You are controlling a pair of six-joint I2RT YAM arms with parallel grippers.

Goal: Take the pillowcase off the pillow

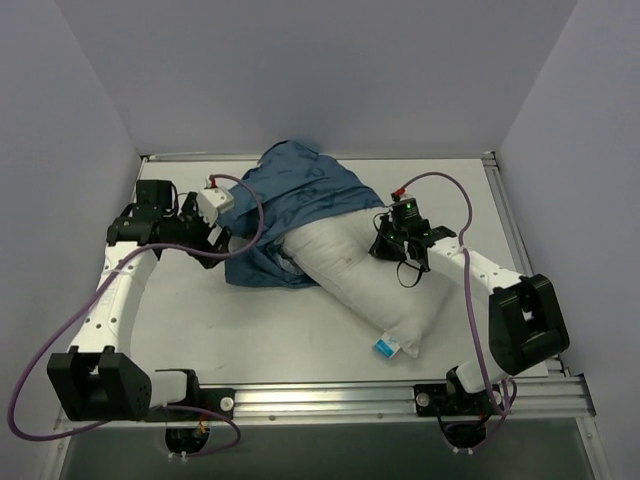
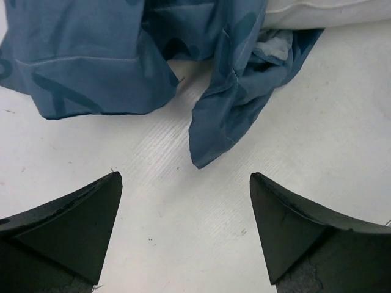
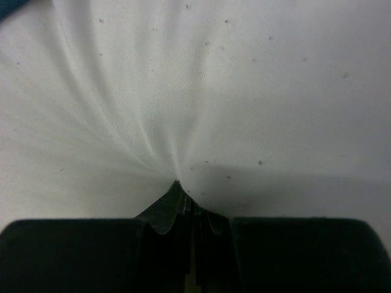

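The pillowcase [image 1: 300,190] lies bunched at the far middle of the bench [image 1: 200,330], covering only the far end of the pillow [image 1: 360,280]. The rest of the pillow runs bare and white toward the near right, with a small blue-and-white tag [image 1: 390,347] at its near corner.

From the top view the blue cloth looks almost plain. The left wrist view shows more: the pillowcase [image 2: 91,67] has darker blue markings and a stitched hem, a loose pointed flap hangs down onto the bench [image 2: 317,122], and a strip of pillow [image 2: 324,12] shows at the upper right. What the markings depict cannot be made out.

The left gripper [image 1: 218,240] sits at the left edge of the heap. In its own camera the left gripper [image 2: 183,201] is spread wide with nothing in it, bare bench between its fingers [image 2: 67,226] and the flap's tip just ahead of them.

The right gripper [image 1: 383,243] rests at the pillow's right side; from above, its jaws are hidden under the wrist. Its own camera shows the right gripper [image 3: 189,207] clenched on a pinch of the pillow [image 3: 214,91], with creases fanning out from the pinch. That view is filled with white cloth, apart from a dark blue sliver in the top left corner.
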